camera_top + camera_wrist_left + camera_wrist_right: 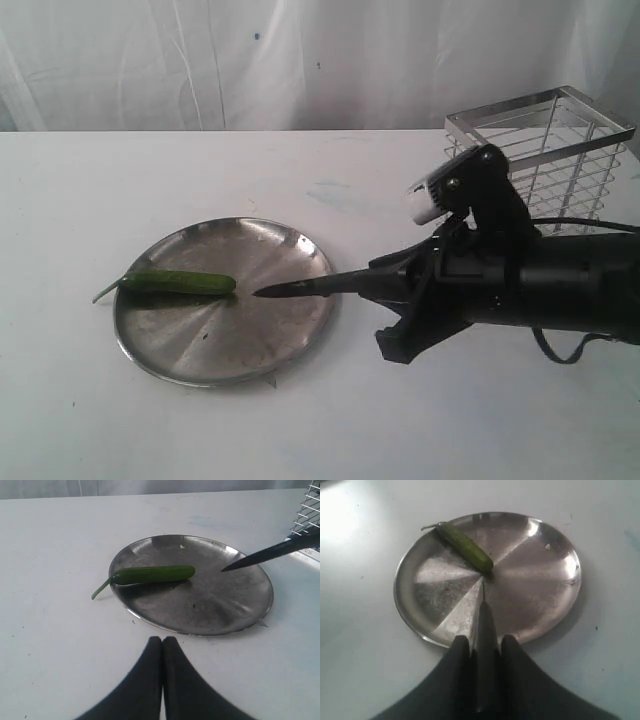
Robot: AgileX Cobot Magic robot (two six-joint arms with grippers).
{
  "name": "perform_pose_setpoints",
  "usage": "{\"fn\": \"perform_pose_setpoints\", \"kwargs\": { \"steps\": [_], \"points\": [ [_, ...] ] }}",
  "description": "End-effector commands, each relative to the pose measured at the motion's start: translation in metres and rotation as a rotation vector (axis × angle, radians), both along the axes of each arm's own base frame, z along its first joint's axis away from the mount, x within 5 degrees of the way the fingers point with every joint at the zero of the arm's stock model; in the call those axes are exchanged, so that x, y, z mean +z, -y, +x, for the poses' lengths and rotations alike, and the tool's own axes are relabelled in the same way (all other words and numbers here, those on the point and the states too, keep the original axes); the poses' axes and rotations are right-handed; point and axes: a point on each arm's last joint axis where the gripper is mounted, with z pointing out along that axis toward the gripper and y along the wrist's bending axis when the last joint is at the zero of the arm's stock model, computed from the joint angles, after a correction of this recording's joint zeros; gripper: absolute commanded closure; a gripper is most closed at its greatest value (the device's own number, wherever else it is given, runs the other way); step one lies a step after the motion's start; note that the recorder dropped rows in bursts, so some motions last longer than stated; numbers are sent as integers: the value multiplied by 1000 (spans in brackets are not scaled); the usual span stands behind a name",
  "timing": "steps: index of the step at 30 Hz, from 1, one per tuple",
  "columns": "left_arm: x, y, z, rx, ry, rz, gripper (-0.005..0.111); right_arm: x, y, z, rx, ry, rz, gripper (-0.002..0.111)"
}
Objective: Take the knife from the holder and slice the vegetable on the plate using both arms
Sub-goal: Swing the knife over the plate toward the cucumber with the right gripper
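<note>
The dark green vegetable (pixel 180 282) lies on the left part of the steel plate (pixel 290 345), its pale stem over the rim. My right gripper (pixel 392 300) is shut on the knife (pixel 305 287), whose tip hovers above the plate just right of the vegetable's end. In the right wrist view the knife (pixel 483 615) points from between the fingers (pixel 462 647) at the vegetable (pixel 466 546). The left wrist view shows my left gripper (pixel 162 641) shut on nothing, short of the plate (pixel 235 615), with the vegetable (pixel 152 574) and knife blade (pixel 270 552) beyond. The left arm is out of the exterior view.
The silver wire holder (pixel 545 150) stands at the back right behind my right arm, its corner also showing as the holder (pixel 309 512) in the left wrist view. A white cloth backdrop hangs behind the white table (pixel 150 190).
</note>
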Motion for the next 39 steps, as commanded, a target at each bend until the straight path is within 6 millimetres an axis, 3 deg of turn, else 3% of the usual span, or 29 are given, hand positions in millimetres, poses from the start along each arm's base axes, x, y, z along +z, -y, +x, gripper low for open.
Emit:
{"fn": "perform_pose_setpoints", "kwargs": {
  "steps": [1,9,14,23,39],
  "points": [
    [-2,0,0,2,-1,-8,102,-12,-7,11,49,8,-41,108],
    [-2,0,0,2,-3,-7,102,-45,-10,26,55,-56,-133,108],
    [-2,0,0,2,-3,-7,102,-53,-8,28,18,-142,-188,108],
    [-2,0,0,2,-3,-7,102,-55,-13,40,56,-356,-317,108],
    [-2,0,0,2,-3,-7,102,-51,-30,46,106,-354,-343,108]
  ]
}}
